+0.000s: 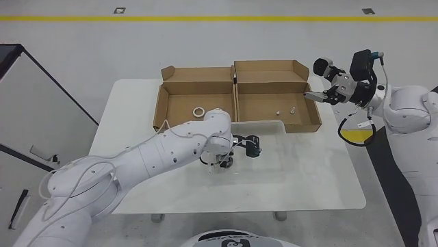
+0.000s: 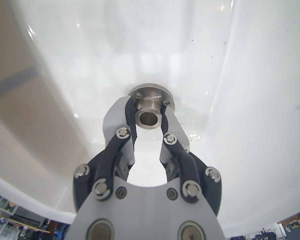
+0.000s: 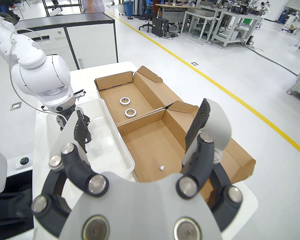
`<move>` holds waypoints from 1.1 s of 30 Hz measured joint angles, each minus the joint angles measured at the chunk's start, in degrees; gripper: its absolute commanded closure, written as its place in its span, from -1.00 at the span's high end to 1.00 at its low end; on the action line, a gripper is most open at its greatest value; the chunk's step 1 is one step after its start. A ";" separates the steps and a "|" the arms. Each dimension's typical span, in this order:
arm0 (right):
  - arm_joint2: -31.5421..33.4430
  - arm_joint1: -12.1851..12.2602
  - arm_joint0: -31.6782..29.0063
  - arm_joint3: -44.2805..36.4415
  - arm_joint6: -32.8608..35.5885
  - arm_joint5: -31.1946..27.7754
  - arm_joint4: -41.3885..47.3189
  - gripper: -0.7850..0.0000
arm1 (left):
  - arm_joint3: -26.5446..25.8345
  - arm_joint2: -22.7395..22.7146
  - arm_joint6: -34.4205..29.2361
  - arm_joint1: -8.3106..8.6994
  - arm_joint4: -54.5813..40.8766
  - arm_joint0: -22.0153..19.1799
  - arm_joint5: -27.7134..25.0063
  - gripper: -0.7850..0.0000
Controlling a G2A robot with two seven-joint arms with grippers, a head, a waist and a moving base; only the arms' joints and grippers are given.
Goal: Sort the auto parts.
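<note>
**Top view.** White tabletop (image 1: 120, 110) on a pale grey floor (image 1: 68, 42); a yellow line (image 1: 205, 18) crosses the floor beyond the far edge. Two open cardboard boxes stand touching, side by side, along the far edge: the ring box (image 1: 161, 103) toward the far left corner, the second box (image 1: 313, 113) toward the far right. A ring (image 1: 197, 112) lies in the ring box and two small metal parts (image 1: 292, 109) in the second box. The white tray (image 1: 274, 126) lies just in front of both boxes. The left arm (image 1: 164, 151) crosses from the near left corner and hides part of the ring box's near wall. The left gripper (image 1: 220, 163) points down into the tray. The right gripper (image 1: 320, 96) hangs at the second box's right wall.

**Left wrist view.** The left gripper pinches a flanged metal bushing (image 2: 151, 91), one ribbed pad on each side of the sleeve. The flange faces the glossy tray floor and the open bore faces the camera. Whether the flange touches the floor cannot be told. The tray's curved wall rises alongside.

**Right wrist view.** The right gripper is spread wide with nothing between its pads, above the second box. Two rings (image 3: 124, 101) lie near each other in the ring box. The left arm stands over the tray and blocks its middle. Behind the table are a dark-topped cabinet (image 3: 90, 33) and desks (image 3: 202, 13) with equipment.
</note>
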 measured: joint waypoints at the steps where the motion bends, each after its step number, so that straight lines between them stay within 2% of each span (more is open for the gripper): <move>1: 0.00 0.00 0.00 0.00 0.00 0.00 0.00 1.00 | 0.04 0.00 0.00 -0.04 -0.04 -0.08 -0.01 -1.00; 8: 0.00 0.00 0.00 0.00 0.00 0.00 0.00 1.00 | -1.08 0.00 -0.21 0.18 -1.18 -1.64 0.21 -1.00; 15: 0.00 0.00 0.00 0.00 0.00 0.00 0.00 1.00 | -5.52 -0.02 -1.73 1.56 -5.09 -5.12 1.71 -1.00; 24: 0.00 0.00 0.00 0.00 0.00 0.00 0.00 1.00 | -14.05 -1.91 -3.02 4.82 -12.42 -10.64 3.02 -1.00; 33: 0.00 0.00 0.00 0.00 0.00 0.00 0.00 1.00 | -22.46 -5.72 -4.02 8.83 -16.41 -13.43 4.01 -1.00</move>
